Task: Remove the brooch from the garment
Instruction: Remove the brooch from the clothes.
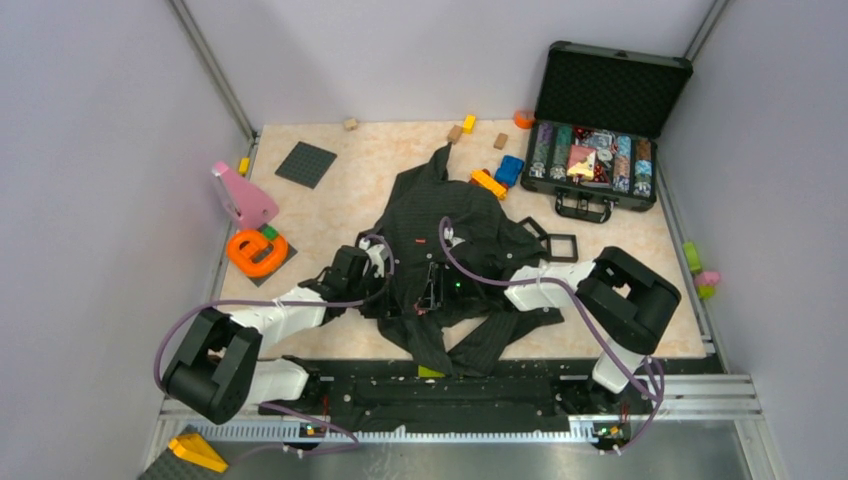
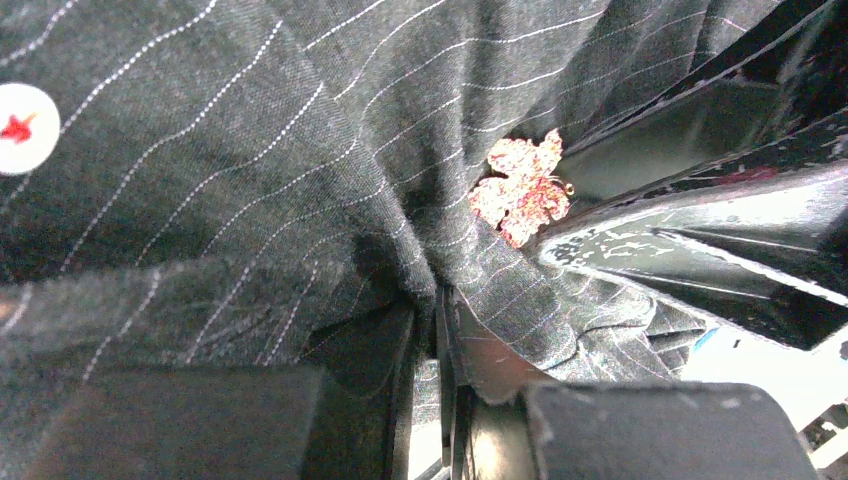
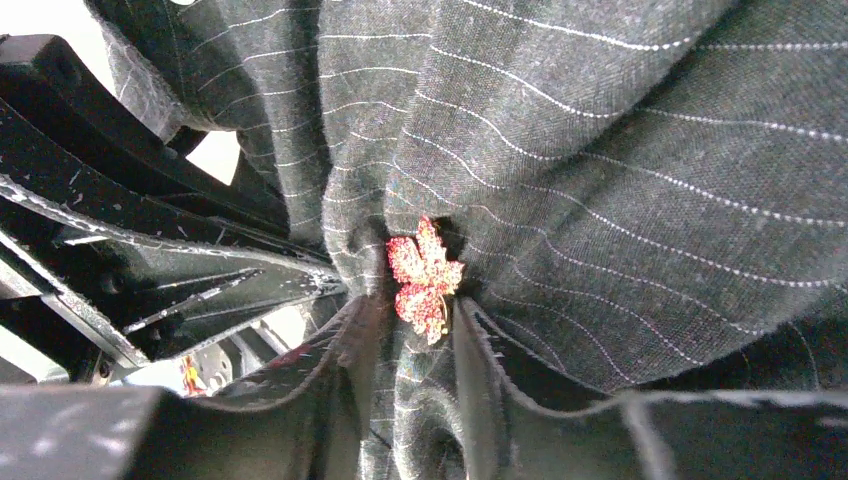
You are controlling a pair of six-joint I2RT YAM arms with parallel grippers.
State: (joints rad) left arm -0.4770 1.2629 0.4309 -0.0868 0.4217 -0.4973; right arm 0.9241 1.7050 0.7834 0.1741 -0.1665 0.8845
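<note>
My left gripper is clenched on a fold of the garment, the pinstriped cloth drawn tight into the narrow slit between its fingers; a white button with red thread sits off to one side of that pinch; the brooch, a small glittering leaf of gold and red, is still pinned to the dark cloth, just beyond my left fingertips and right at the mouth of my right gripper; my right fingers stand partly apart on either side of the bunched fold that carries it, its lower tip between them; whether they actually press it I cannot tell; seen from above, both wrists meet over the middle of the garment, which lies crumpled on the table.
</note>
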